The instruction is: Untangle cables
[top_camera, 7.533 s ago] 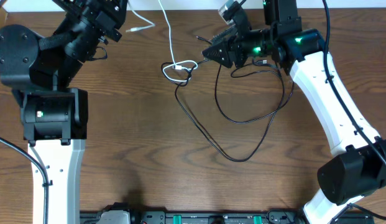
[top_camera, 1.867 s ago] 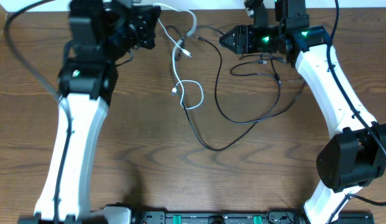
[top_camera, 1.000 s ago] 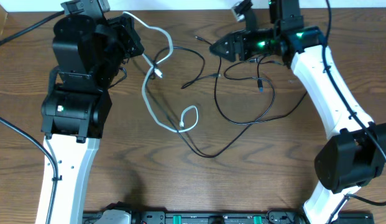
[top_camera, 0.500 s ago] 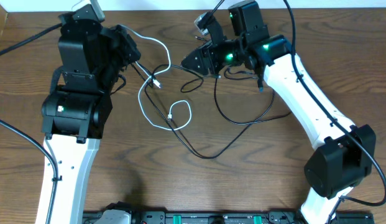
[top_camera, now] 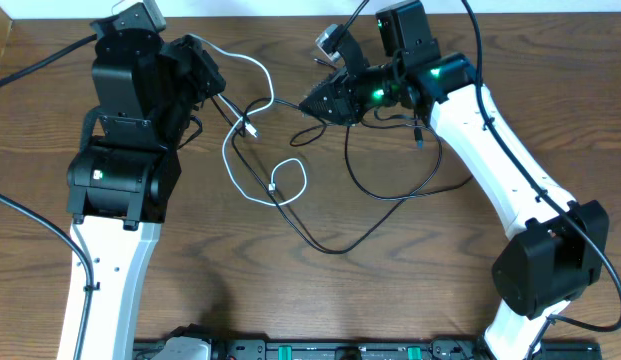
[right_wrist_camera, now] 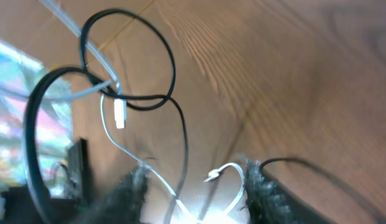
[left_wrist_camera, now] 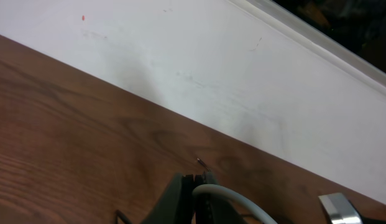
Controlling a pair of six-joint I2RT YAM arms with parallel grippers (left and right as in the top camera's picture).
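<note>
white cable (left_wrist_camera: pixel 236 199) clamped in l end effector (left_wrist_camera: pixel 194 185), arm (top_camera: pixel 115 185) stretched fwd

A dark brown wood-grain table (top_camera: pixel 290 300) filled nearly the whole overhead view under even, soft light. Along its far edge stood a plain white surface (left_wrist_camera: pixel 211 74), faintly scuffed, probably a wall or backboard, though the wrist view was too close to tell. At the near edge sat a black rail (top_camera: pixel 320 352) with small green parts.
</note>
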